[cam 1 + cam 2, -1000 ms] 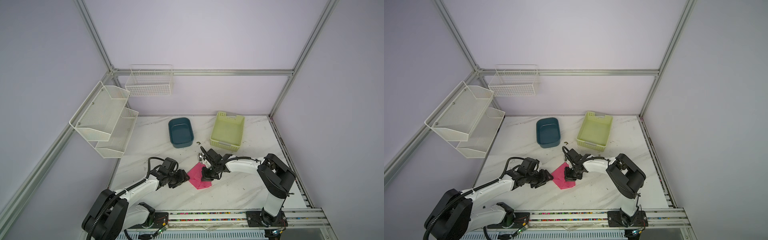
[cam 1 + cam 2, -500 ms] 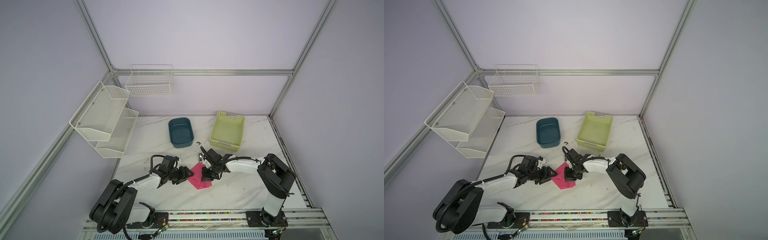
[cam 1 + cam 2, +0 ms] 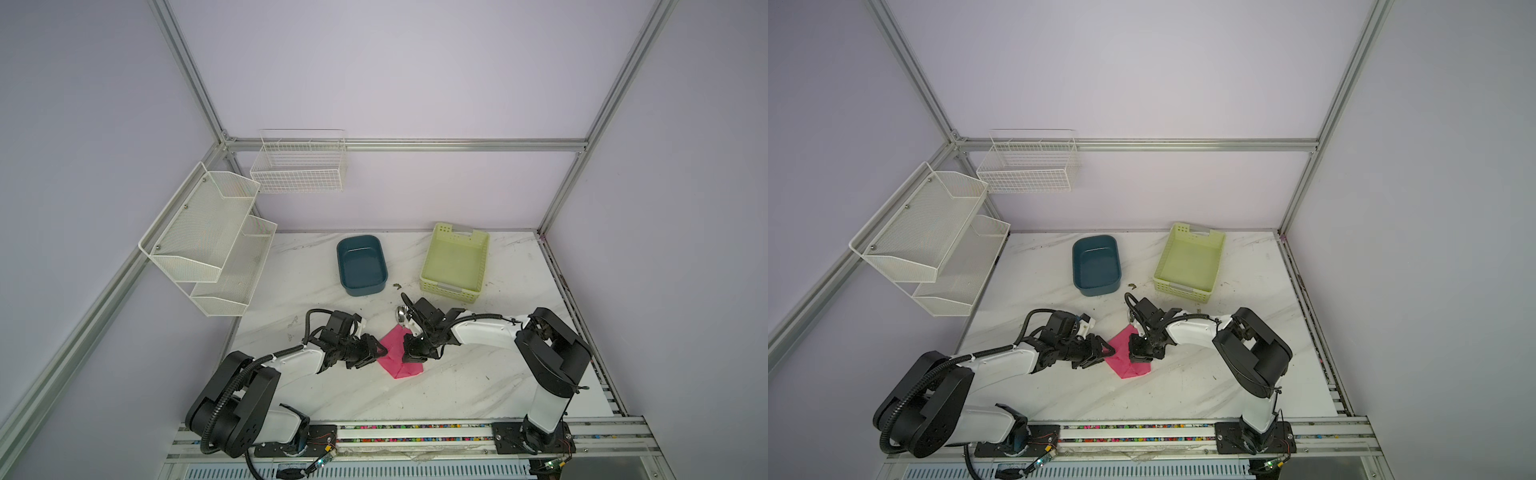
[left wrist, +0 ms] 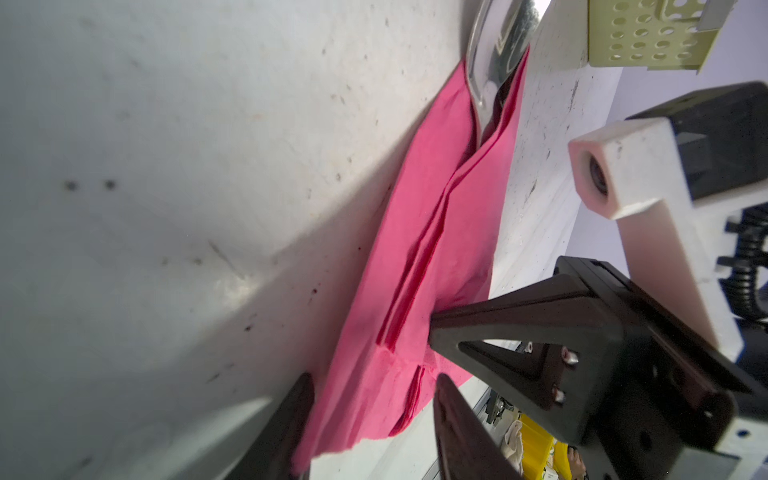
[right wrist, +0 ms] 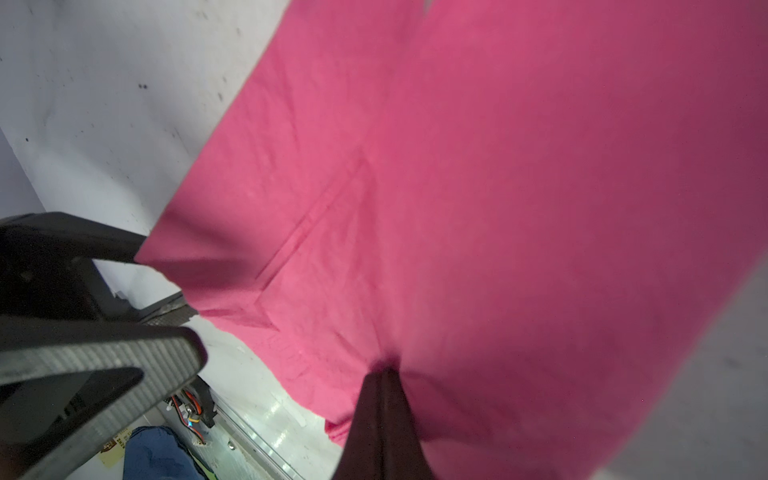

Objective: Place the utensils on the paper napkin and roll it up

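Observation:
The pink paper napkin lies folded over the utensils at the table's middle. A shiny spoon head sticks out of its far end; the other utensils are hidden. My left gripper lies low at the napkin's left corner. Its fingers stand apart, with the loose napkin edge between them. My right gripper is shut, its tips pressed down into the napkin, which puckers around them.
A teal tub and a pale green basket stand behind the napkin. White mesh shelves and a wire basket hang on the left and back walls. The arm bases sit on the front rail.
My left gripper has slid right to the napkin's left corner, and its fingers have drawn closer together around the edge. The right gripper has stayed pressed on the napkin.

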Controlling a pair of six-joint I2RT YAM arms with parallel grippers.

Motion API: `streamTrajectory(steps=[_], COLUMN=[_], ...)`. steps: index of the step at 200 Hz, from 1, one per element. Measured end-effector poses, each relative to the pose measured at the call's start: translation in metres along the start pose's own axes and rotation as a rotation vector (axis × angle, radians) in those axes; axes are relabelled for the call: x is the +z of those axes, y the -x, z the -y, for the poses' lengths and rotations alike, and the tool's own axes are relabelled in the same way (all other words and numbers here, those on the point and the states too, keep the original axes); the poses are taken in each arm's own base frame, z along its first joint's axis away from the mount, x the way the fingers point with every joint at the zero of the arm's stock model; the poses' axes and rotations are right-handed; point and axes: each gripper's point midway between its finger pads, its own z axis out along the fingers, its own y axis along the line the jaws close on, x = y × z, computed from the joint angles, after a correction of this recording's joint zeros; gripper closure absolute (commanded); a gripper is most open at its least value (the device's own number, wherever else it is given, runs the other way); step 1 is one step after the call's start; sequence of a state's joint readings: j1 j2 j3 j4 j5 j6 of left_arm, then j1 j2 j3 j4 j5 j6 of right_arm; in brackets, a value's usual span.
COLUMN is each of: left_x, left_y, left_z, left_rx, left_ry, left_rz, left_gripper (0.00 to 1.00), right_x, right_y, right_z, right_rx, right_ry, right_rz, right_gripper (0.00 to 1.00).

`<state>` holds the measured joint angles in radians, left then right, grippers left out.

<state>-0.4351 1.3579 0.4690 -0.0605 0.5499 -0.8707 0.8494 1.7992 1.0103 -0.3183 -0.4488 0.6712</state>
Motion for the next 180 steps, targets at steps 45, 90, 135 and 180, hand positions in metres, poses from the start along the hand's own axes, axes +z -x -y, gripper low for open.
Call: streamTrajectory(steps=[45, 90, 135, 180], left_x=[-0.015, -0.009, -0.006, 0.006], left_y=[0.006, 0.004, 0.006, 0.009], left_z=[0.01, 0.007, 0.022, 0.045], left_rx=[0.041, 0.045, 0.072, 0.084], left_ry=[0.012, 0.035, 0.023, -0.032], left_rz=[0.046, 0.013, -0.006, -0.042], left_gripper=[0.72, 0.83, 0.9, 0.9], right_x=[0.0, 0.0, 0.0, 0.0], right_y=[0.0, 0.0, 0.0, 0.0], right_z=[0.0, 0.0, 0.0, 0.0], right_rx=[0.0, 0.0, 0.0, -0.002], right_ry=[0.0, 0.0, 0.0, 0.0], right_rz=[0.0, 0.0, 0.0, 0.0], right_gripper=[1.0, 1.0, 1.0, 1.0])
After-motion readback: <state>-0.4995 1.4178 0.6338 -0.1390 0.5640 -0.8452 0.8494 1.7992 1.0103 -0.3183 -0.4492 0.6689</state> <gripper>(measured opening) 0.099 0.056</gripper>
